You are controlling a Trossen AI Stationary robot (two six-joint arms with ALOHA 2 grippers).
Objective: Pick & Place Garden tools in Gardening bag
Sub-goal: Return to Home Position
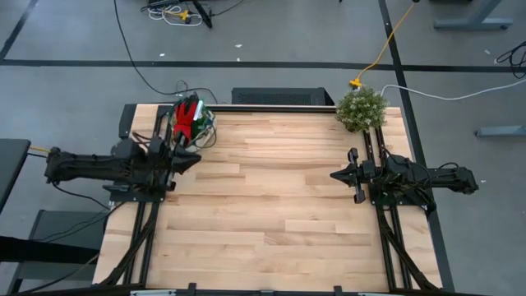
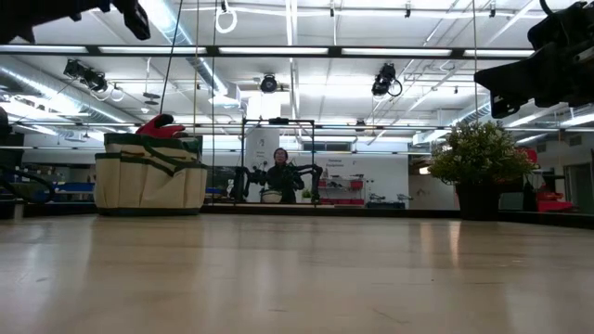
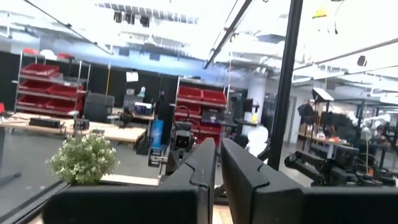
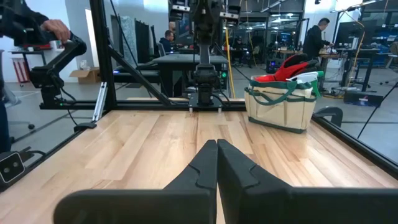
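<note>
The gardening bag (image 1: 191, 122), beige with dark green trim, stands on the table's far left corner, also seen as the bag (image 4: 283, 102) and the bag (image 2: 150, 172). Red-and-black gloves (image 1: 187, 115) and a pale green tool top (image 4: 309, 78) stick out of it; other garden tools are hidden inside. My left gripper (image 1: 197, 161) hangs shut in the air just nearer than the bag, pointing across the table (image 3: 219, 155). My right gripper (image 1: 333, 175) is shut and level at the table's right side (image 4: 217, 149). Neither holds anything.
A bushy green plant (image 1: 361, 108) in a dark pot stands at the far right corner, also seen as the plant (image 2: 478, 167). The wooden tabletop (image 1: 271, 214) stretches bare between the two arms. People (image 4: 320, 37) stand in the room beyond the table.
</note>
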